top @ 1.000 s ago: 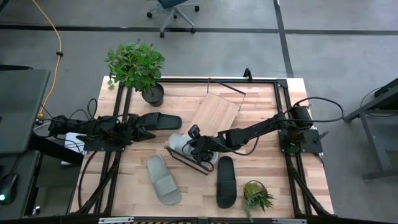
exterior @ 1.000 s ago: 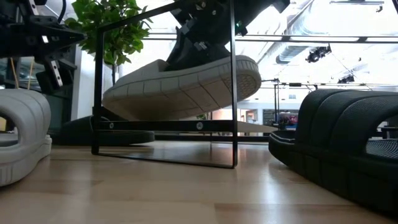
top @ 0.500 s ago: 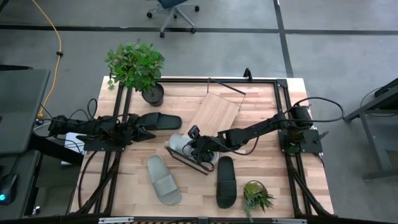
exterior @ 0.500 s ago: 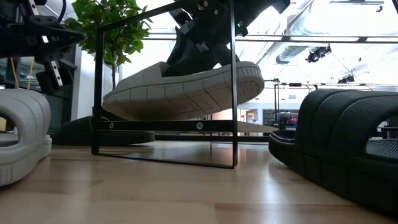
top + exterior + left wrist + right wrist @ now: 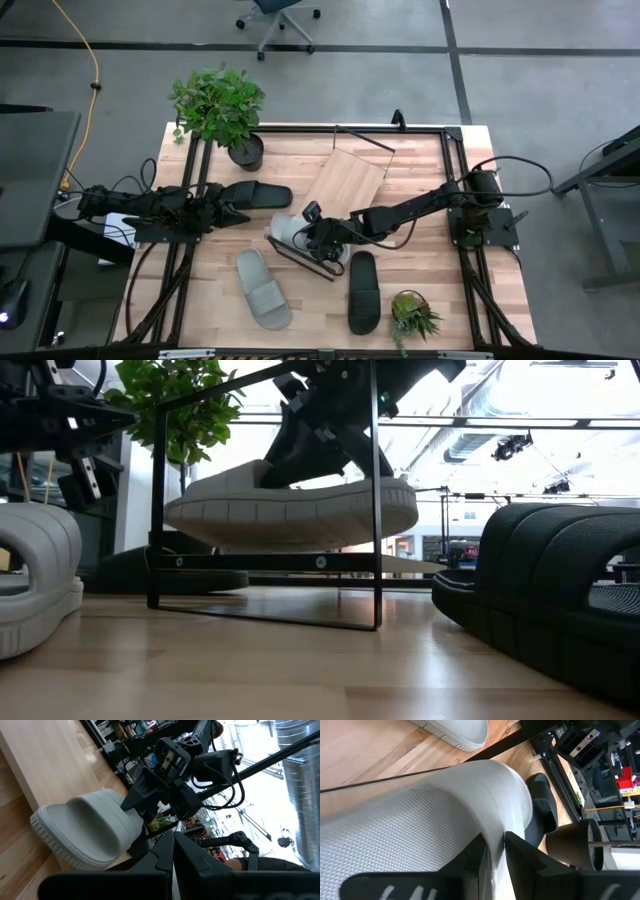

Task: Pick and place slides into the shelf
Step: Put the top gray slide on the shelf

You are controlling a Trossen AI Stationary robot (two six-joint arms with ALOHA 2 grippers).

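My right gripper is opening on a pale grey-green slide over the near-left end of the shelf, a light plank in a dark wire frame. In the low view the slide sits level inside the frame, just above the lower bar; whether it touches I cannot tell. The second pale slide and one black slide lie sole-down on the table. The other black slide lies just beyond my shut left gripper, which touches nothing. My right gripper is loosening on the slide's wide strap between its two fingers, one on each face of the strap. It comes slanting down from above and from the table's right side. The slide hangs level below the fingers, sole down.
A large potted plant stands at the far-left corner and a small one at the near edge, right of the black slide. The shelf's upright wire frame surrounds the held slide. Bare tabletop lies right of the shelf.
The held pale slide has tipped from a tilt to level: the end that stood raised, on the right in the low view, came down while the other end stayed about where it was. My right gripper stayed about where it was. It has begun to open.
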